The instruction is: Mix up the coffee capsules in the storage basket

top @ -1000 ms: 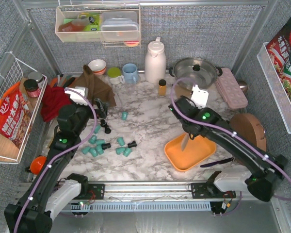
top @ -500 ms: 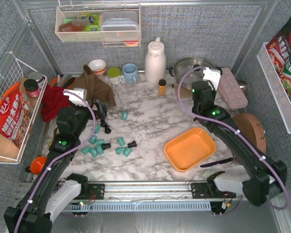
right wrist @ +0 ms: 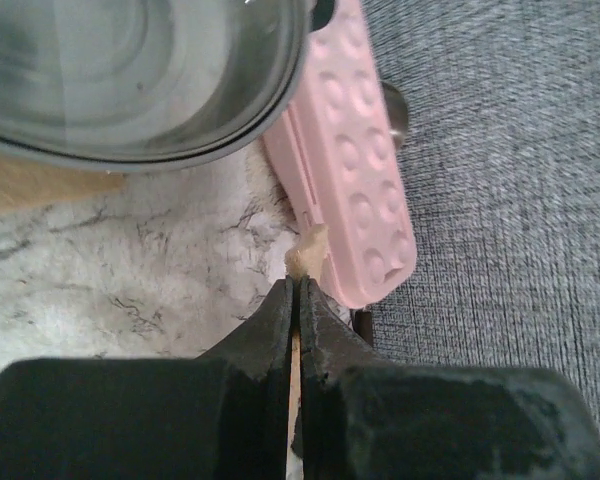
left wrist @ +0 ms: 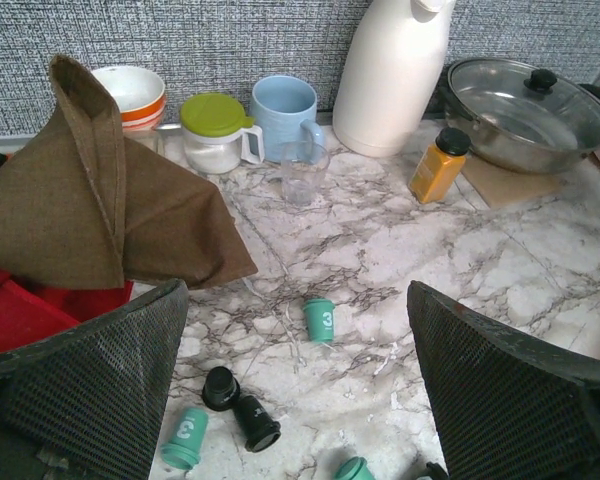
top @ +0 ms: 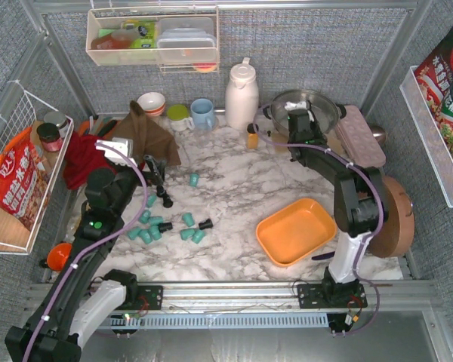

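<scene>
Several teal and black coffee capsules [top: 166, 222] lie loose on the marble at the left. They also show in the left wrist view, among them a teal one [left wrist: 320, 319] and a black pair [left wrist: 240, 403]. The orange storage basket [top: 294, 230] sits at the right front with nothing in it. My left gripper [top: 155, 172] hangs open over the capsules, its fingers [left wrist: 90, 380] wide apart around empty air. My right gripper [top: 300, 121] is at the back by the steel pot. Its jaws are closed on a thin tan sliver [right wrist: 308, 250] whose tip sticks out.
A lidded steel pot [top: 303, 109] and a pink egg tray [top: 360, 136] stand at the back right. A white jug [top: 241, 94], amber bottle [top: 252, 136], blue mug [top: 202, 113] and brown cloth [top: 147, 136] are at the back. A round wooden board [top: 396, 207] is right of the basket.
My right arm has swung from over the orange basket back to the pot and egg tray, folding at the elbow. The left arm has hardly moved.
</scene>
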